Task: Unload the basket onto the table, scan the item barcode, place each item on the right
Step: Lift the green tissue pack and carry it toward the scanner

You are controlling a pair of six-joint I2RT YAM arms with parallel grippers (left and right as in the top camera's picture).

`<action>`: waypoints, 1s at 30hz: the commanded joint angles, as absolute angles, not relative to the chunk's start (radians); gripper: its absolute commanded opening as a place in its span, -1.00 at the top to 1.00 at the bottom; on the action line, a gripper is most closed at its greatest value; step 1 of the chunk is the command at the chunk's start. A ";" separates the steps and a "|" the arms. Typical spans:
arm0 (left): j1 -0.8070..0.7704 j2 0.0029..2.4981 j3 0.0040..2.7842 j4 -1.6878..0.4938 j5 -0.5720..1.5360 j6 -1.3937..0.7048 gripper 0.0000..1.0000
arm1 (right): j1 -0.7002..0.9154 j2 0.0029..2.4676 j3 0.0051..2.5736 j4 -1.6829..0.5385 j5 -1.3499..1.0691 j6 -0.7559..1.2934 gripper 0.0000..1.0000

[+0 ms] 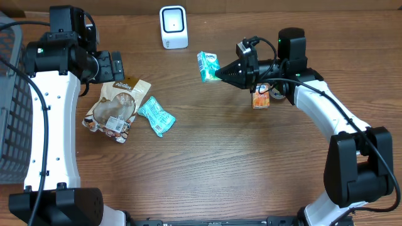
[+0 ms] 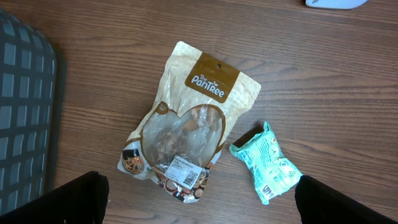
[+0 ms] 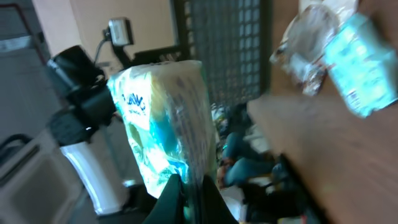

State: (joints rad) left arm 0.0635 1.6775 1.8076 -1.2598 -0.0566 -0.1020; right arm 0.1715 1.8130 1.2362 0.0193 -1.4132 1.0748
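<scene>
Logged mesh basket (image 1: 12,94) at far left, outboard of left gripper (image 1: 116,65). Found left gripper spread wide and empty, hovering over Pantree snack pouch (image 2: 186,124), with teal packet (image 2: 267,162) lying toward its right finger. Spotted white barcode scanner (image 1: 173,26) up-table, ahead of right gripper (image 1: 218,73) and well apart from it. Found right gripper clamped shut on green-and-white tissue pack (image 1: 208,65), held at the fingertips, seemingly clear of the table. Noted orange packet (image 1: 261,97) behind those fingers, partly covered by the arm.

Judged pick done, presentation toward scanner in hand, scan itself not confirmed. Judged pouch, teal packet and orange packet possibly left to do.

Cannot locate barcode on the pack. Right wrist view blurred, print unreadable. Cannot tell which pack face points at the scanner.
</scene>
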 commanded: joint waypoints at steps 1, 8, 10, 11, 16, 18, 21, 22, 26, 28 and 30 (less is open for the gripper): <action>0.064 1.665 1.819 -1.259 -0.052 -0.112 -0.99 | 0.167 1.800 1.248 0.101 -1.500 1.296 0.92; 0.064 1.665 1.819 -1.259 -0.052 -0.112 -0.99 | 0.167 1.800 1.248 0.207 -1.499 1.335 0.92; 0.064 1.665 1.819 -1.259 -0.052 -0.112 -0.99 | 0.167 1.800 1.248 0.222 -1.485 1.335 0.92; 0.064 1.665 1.819 -1.259 -0.052 -0.112 -0.99 | 0.167 1.800 1.248 0.236 -1.478 1.333 0.92; 0.064 1.665 1.819 -1.259 -0.052 -0.112 -0.99 | 0.167 1.800 1.248 0.234 -1.421 1.237 0.92; 0.064 1.665 1.819 -1.259 -0.052 -0.112 -0.99 | 0.168 1.801 1.248 0.194 -1.382 1.192 0.92; 0.064 1.665 1.819 -1.259 -0.052 -0.112 -0.99 | 0.168 1.801 1.248 0.111 -1.324 1.088 0.92; 0.064 1.665 1.819 -1.259 -0.052 -0.112 -0.99 | 0.168 1.801 1.248 0.079 -1.309 1.058 0.92; 0.064 1.665 1.819 -1.259 -0.052 -0.112 -0.99 | 0.169 1.801 1.248 -0.138 -1.211 0.871 0.92; 0.064 1.665 1.819 -1.259 -0.052 -0.112 -0.99 | 0.169 1.801 1.248 -0.250 -1.142 0.783 0.92; 0.064 1.665 1.819 -1.259 -0.052 -0.112 -0.98 | 0.170 1.801 1.250 -0.412 -1.019 0.674 0.92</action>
State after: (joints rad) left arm 0.0635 1.6775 1.8076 -1.2598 -0.0566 -0.1020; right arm 0.1711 1.8130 1.2381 -0.2844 -1.2072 0.9047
